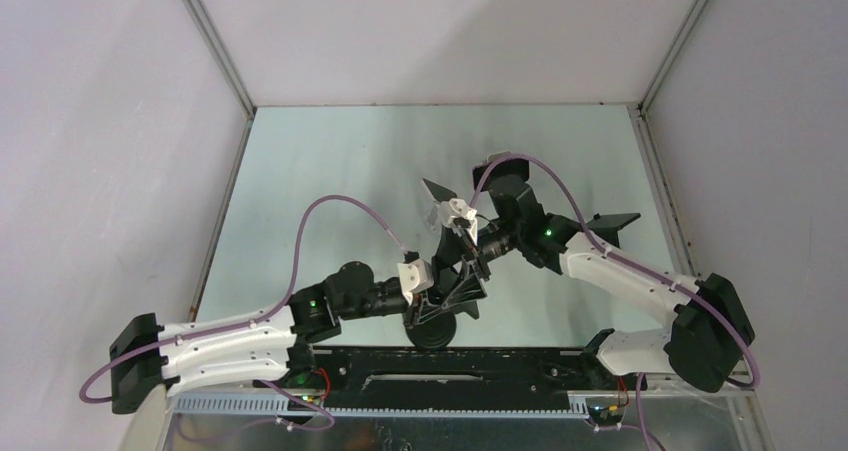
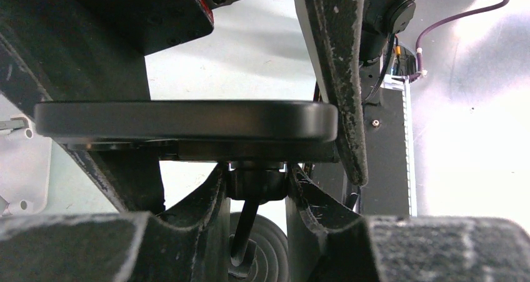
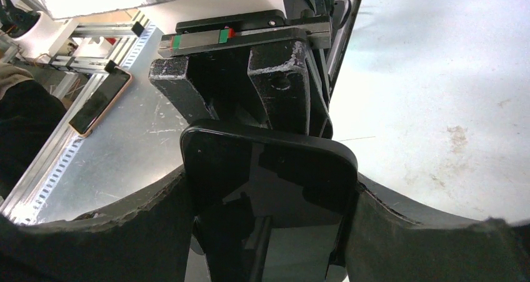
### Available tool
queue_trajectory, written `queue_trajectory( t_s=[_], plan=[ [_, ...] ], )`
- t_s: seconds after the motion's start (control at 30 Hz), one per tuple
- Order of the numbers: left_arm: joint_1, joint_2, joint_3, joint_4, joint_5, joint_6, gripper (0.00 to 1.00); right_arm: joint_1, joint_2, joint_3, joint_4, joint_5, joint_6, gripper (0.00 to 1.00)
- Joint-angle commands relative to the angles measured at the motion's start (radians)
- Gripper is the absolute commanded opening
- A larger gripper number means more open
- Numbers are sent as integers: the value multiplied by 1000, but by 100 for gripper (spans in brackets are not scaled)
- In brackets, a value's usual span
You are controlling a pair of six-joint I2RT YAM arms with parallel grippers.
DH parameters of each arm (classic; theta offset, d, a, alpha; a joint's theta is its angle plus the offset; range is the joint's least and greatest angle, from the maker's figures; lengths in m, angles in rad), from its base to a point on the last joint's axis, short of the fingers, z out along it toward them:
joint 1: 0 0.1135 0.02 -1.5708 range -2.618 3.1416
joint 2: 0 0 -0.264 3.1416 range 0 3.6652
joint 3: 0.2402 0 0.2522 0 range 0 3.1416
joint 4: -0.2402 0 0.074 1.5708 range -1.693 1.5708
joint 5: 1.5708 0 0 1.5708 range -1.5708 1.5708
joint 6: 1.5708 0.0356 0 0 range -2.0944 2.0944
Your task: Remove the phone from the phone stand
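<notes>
The phone (image 3: 269, 169) is a glossy black slab resting on the phone stand (image 2: 247, 222), a black stand with a thin stem and a round base (image 1: 432, 333). My right gripper (image 3: 270, 185) is shut on the phone, one finger pressed against each long edge. In the left wrist view the phone (image 2: 187, 120) shows edge-on, lying flat on the stand's head. My left gripper (image 2: 256, 181) is shut on the stand's neck joint just under that head. Both grippers meet near the table's front middle, left gripper (image 1: 438, 293) and right gripper (image 1: 472, 254).
A second phone (image 3: 100, 100) with a light rim lies on the metal surface outside the work area. A black rail (image 1: 450, 371) runs along the near edge. Grey walls close in the pale table (image 1: 350, 171) on three sides.
</notes>
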Motion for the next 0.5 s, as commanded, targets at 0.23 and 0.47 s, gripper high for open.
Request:
queue_trajectory(
  t_s=[0.23,0.47],
  plan=[
    [-146,-14,46,75,366,16,0,-40,100,-13,70,732,-202,0],
    [-177,-16,49,77,379,13,0,-45,132,-13,96,784,-210,0]
  ],
)
